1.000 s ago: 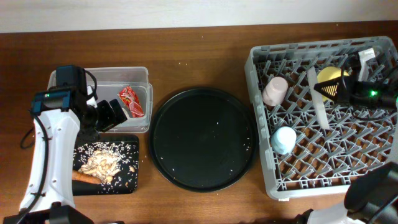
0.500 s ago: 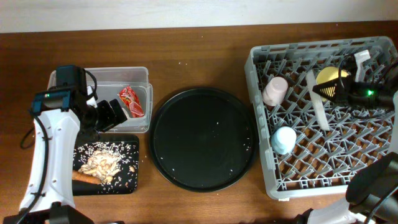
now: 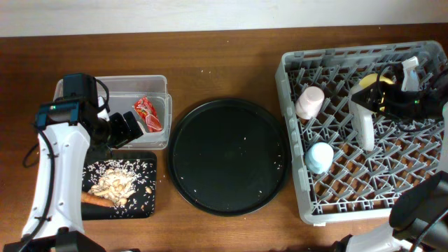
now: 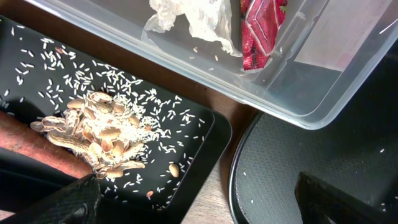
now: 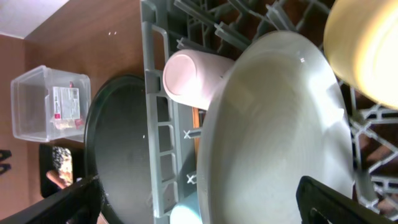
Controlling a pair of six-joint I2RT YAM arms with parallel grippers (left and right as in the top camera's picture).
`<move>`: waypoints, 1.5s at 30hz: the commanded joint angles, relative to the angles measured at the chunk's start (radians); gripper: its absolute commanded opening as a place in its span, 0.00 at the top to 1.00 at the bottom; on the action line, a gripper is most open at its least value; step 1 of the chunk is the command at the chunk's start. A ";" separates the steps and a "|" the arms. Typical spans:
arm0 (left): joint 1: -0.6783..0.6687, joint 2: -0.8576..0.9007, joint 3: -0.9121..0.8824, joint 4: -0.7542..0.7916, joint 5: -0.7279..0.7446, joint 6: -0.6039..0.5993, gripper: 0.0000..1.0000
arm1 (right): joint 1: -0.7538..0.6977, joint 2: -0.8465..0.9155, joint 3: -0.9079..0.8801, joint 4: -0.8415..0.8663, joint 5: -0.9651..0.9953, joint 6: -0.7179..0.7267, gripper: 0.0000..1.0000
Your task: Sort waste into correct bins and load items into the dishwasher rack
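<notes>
Right tool [image 3: 371, 100], fingers spread and apparently released, faces pale plate [image 5: 273, 137] standing on edge betw. pegs of rack [image 3: 350, 189], beside yellow bowl [image 5: 367, 56]; contact unclear. Withdraw straight back w/o nudging rim. Left tool [image 3: 129, 126] likewise spread, idle by tub [image 3: 119, 87].

Brown wooden table [image 3: 231, 63] meets a white wall [image 3: 210, 14].

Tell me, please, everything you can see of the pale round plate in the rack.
The plate is round, off-white and smooth with a slight gloss and a shallow rim; it looks clean. It stands on edge among the pegs of the grey dishwasher rack, so the overhead view shows only a thin pale strip. The pink cup lies on one side, the yellow bowl close on the other; contact with either cannot be told.
</notes>
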 commanded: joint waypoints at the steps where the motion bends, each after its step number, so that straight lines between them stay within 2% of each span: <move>1: 0.002 -0.021 0.006 -0.001 0.003 0.008 0.01 | 0.005 -0.003 0.137 -0.052 0.006 0.063 0.02; 5: 0.002 -0.021 0.006 -0.001 0.003 0.009 0.01 | 0.047 -0.014 0.397 -0.275 0.102 0.062 0.02; 6: 0.002 -0.021 0.006 -0.001 0.003 0.009 0.01 | 0.095 -0.035 0.506 -0.360 0.121 0.040 0.01; 8: 0.002 -0.021 0.006 -0.001 0.003 0.008 0.01 | 0.172 -0.055 0.515 -0.439 0.119 0.032 0.02; 12: 0.002 -0.021 0.006 -0.001 0.003 0.008 0.01 | 0.252 -0.058 0.509 -0.452 0.157 0.032 0.02; 17: 0.002 -0.021 0.006 -0.001 0.003 0.009 0.01 | 0.447 -0.060 0.509 -0.451 0.447 0.098 0.02; 22: 0.002 -0.021 0.006 -0.001 0.003 0.008 0.01 | 0.594 -0.060 0.509 -0.451 0.484 0.100 0.02; 35: 0.002 -0.021 0.006 -0.001 0.003 0.009 0.01 | 0.621 -0.073 0.509 -0.444 0.484 0.100 0.02; 38: 0.002 -0.021 0.006 -0.001 0.003 0.009 0.01 | 0.621 -0.177 0.509 -0.443 0.484 0.100 0.02; 45: 0.002 -0.021 0.006 -0.001 0.003 0.008 0.01 | 0.621 -0.541 0.509 -0.393 0.533 0.085 0.02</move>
